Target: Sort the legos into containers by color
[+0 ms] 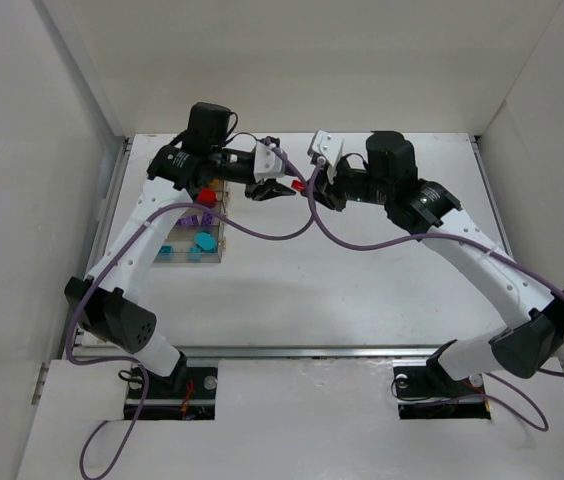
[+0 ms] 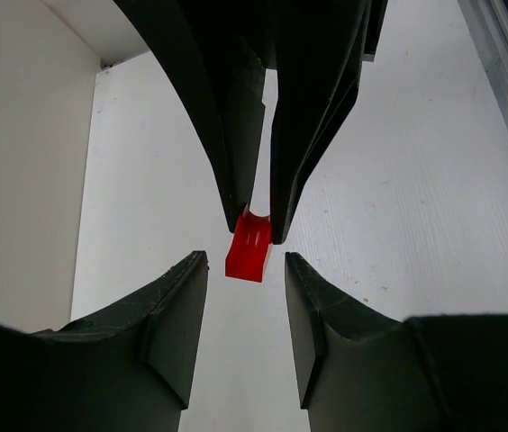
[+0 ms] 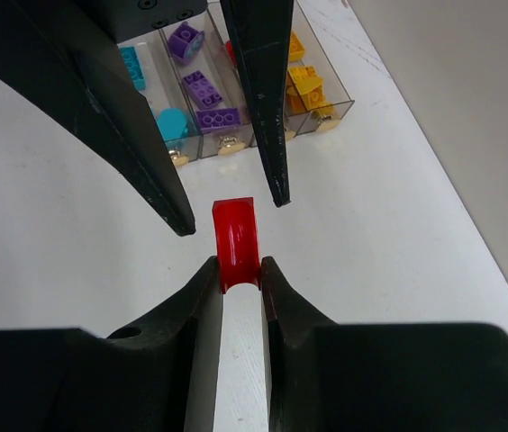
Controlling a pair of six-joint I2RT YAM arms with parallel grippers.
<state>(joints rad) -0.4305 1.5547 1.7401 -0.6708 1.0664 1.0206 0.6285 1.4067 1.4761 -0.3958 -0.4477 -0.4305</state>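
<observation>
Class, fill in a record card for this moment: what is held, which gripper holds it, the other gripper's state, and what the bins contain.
held item: red brick
holder: right gripper, shut on one end of it
other arm: left gripper, open, fingers flanking the free end without gripping
bins: containers, clear, joined in a row
contents: cyan bricks, purple bricks, yellow bricks, each colour in its own bin
likely stage: handover between arms

The top camera looks down from above and behind the near edge over the whole white table, while the two wrist cameras face each other closely, sharing the small red plastic brick.
</observation>
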